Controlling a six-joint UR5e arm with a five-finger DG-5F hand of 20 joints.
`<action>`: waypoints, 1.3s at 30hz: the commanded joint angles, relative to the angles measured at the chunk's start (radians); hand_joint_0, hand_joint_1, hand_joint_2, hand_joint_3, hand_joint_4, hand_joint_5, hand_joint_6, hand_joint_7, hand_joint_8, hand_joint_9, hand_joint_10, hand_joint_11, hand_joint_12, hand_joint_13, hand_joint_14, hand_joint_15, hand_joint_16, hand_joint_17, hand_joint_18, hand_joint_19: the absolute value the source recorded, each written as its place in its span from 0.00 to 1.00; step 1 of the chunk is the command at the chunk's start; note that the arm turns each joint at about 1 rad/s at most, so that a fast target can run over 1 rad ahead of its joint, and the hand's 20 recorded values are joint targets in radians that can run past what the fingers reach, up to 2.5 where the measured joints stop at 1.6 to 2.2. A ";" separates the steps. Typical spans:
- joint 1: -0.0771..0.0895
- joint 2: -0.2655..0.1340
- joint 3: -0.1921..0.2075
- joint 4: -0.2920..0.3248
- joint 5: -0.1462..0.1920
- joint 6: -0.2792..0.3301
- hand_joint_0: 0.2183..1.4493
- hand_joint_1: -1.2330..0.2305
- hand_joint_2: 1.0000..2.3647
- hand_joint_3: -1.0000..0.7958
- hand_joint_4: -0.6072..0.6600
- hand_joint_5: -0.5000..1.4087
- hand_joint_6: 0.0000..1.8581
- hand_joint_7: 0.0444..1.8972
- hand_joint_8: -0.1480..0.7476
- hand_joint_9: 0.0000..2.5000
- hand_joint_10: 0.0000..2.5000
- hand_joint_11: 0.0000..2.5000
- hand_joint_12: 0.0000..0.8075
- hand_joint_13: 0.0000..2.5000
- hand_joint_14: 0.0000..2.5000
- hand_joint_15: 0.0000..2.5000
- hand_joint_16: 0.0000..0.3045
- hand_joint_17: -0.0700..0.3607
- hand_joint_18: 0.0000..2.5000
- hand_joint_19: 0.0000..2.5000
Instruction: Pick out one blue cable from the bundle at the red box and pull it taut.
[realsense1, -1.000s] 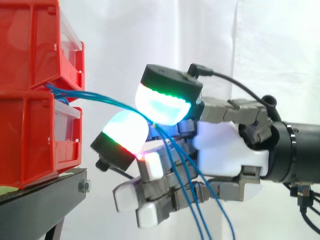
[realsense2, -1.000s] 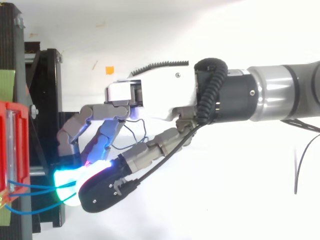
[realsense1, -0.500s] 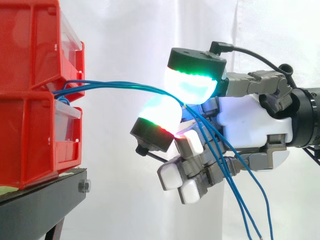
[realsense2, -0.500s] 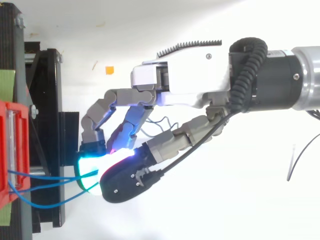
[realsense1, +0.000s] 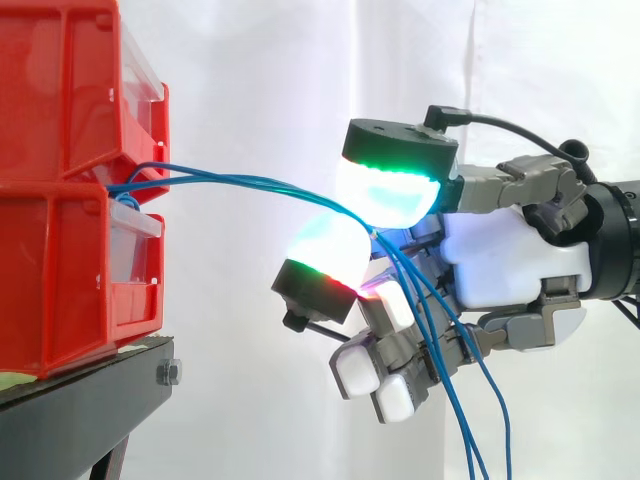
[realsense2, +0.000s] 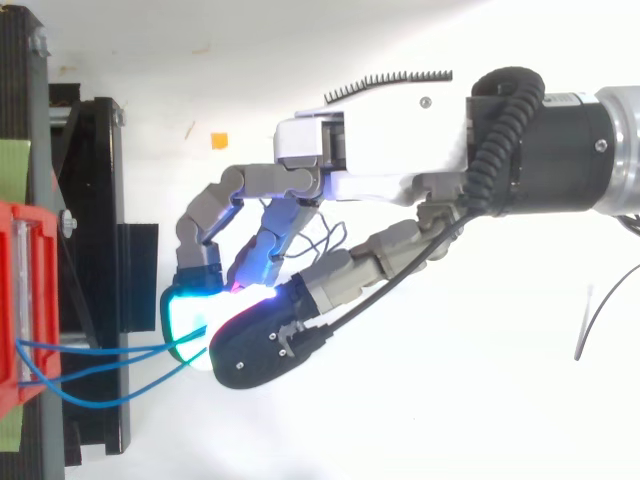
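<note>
Several thin blue cables (realsense1: 240, 183) run out of the gap between the stacked red boxes (realsense1: 70, 180) and arch rightward to my hand (realsense1: 500, 270). Two glowing fingertips (realsense1: 385, 195) pinch the cables where they meet, and the loose ends hang down past the palm (realsense1: 470, 400). From above, the cables (realsense2: 110, 350) leave the red box (realsense2: 25, 300) at the left edge and reach the lit pads (realsense2: 190, 315) of my hand (realsense2: 380, 170). The strands sag slightly. I cannot tell how many lie inside the pinch.
The red boxes rest on a black stand (realsense1: 90, 400) at the left. A white curtain hangs behind. In the top view an orange mark (realsense2: 218, 140) lies on the white floor, and a dark loose wire (realsense2: 583, 320) lies at the right.
My hand has drawn away from the red boxes to the right and a little upward, holding the blue cables. The span between box and fingertips has lengthened.
</note>
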 joint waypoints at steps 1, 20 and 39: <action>0.000 0.000 0.001 -0.001 0.003 0.001 0.39 0.32 0.01 0.38 0.50 0.18 0.51 0.49 0.55 0.40 0.01 0.22 0.46 0.34 0.00 0.13 0.16 0.42 0.33 0.17; 0.000 -0.002 -0.001 -0.002 0.003 0.003 0.44 0.28 0.00 0.29 0.40 0.18 0.51 0.54 0.54 0.43 0.01 0.23 0.46 0.36 0.01 0.13 0.16 0.42 0.36 0.16; 0.000 0.000 0.001 -0.011 0.003 0.003 0.30 0.28 0.00 0.28 0.55 0.19 0.49 0.47 0.54 0.44 0.01 0.23 0.46 0.37 0.01 0.14 0.16 0.42 0.37 0.17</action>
